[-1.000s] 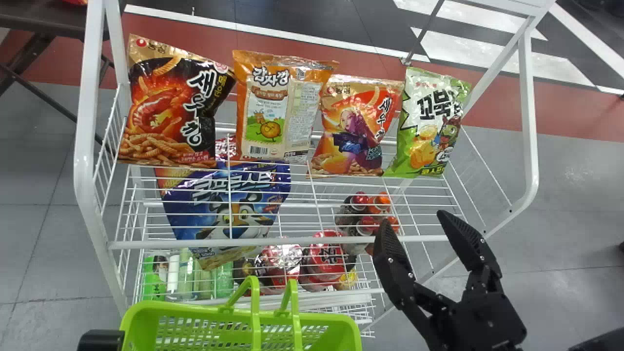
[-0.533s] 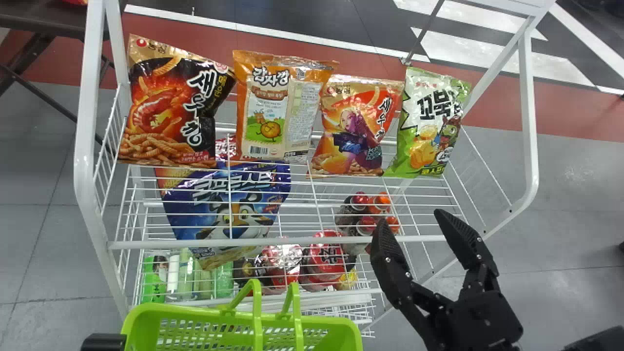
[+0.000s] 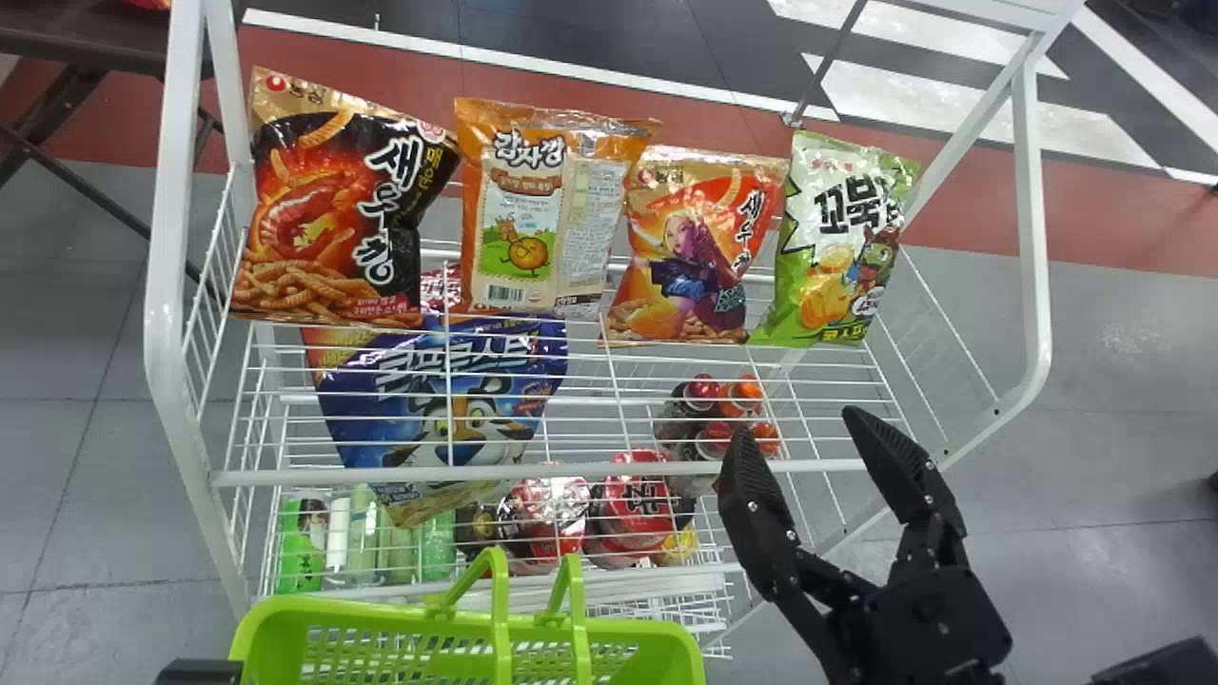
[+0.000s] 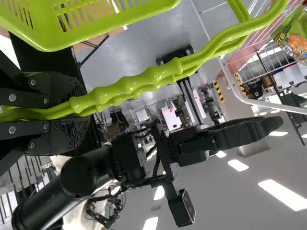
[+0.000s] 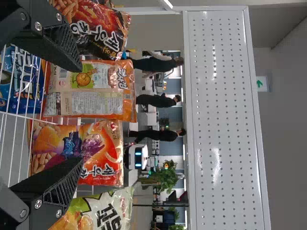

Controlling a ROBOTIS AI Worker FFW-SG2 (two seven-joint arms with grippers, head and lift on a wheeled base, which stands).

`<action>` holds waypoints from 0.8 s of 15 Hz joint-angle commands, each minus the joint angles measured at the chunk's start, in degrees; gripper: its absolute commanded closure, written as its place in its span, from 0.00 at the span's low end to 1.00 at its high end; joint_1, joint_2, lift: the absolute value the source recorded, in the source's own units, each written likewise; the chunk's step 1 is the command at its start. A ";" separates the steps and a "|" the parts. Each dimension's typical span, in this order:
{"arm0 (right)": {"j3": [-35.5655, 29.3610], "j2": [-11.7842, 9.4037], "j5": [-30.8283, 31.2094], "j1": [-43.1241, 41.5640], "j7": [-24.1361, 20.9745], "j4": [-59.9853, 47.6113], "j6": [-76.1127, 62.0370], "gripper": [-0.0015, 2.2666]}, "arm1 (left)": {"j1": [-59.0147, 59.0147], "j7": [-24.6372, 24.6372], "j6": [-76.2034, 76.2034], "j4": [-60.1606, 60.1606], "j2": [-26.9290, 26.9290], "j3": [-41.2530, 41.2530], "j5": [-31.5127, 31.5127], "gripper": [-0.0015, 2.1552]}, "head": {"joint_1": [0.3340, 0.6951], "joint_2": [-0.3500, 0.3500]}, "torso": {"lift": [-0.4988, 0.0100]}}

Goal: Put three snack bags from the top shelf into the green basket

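So we've got a big white rack of glossy metal tube and thin wire mesh, (image 3: 171, 285) and just by its front a smooth lime plastic basket (image 3: 666, 633) with slotted sides. Our left gripper (image 4: 79, 111) is clamped on its wavy, finger-bumped handles (image 3: 500, 609). Under the top shelf, seen through the wires, there's a blue foil bag (image 3: 438, 390). On that shelf we count four crinkly, puffy snack bags in a row: black-and-orange (image 3: 324, 209), orange-and-cream (image 3: 542, 209), red-orange (image 3: 685, 257) and green-and-white (image 3: 837, 238). Our right gripper (image 3: 797, 425), with its tapered, ridged black fingers, is spread wide with nothing between them, near the rack's front rail. Smallest are some round red-lidded tubs (image 3: 639, 504) lower down.
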 commanded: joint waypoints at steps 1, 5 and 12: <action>0.27 -0.04 -0.02 -0.40 -0.04 0.49 -0.02 0.08 | 0.12 -0.01 -0.01 -0.12 0.10 0.00 0.09 0.78 | 1.00 0.00 | 0.89; 0.71 -0.30 0.25 -1.98 0.05 1.63 -0.37 0.08 | 0.03 0.08 -0.01 -0.21 0.10 0.00 0.09 0.78 | 1.00 0.00 | 0.89; 8.97 1.46 2.80 -27.74 6.47 11.48 19.84 0.08 | -1.73 -0.27 0.16 0.14 0.10 -0.61 0.00 0.78 | 1.00 0.00 | 0.89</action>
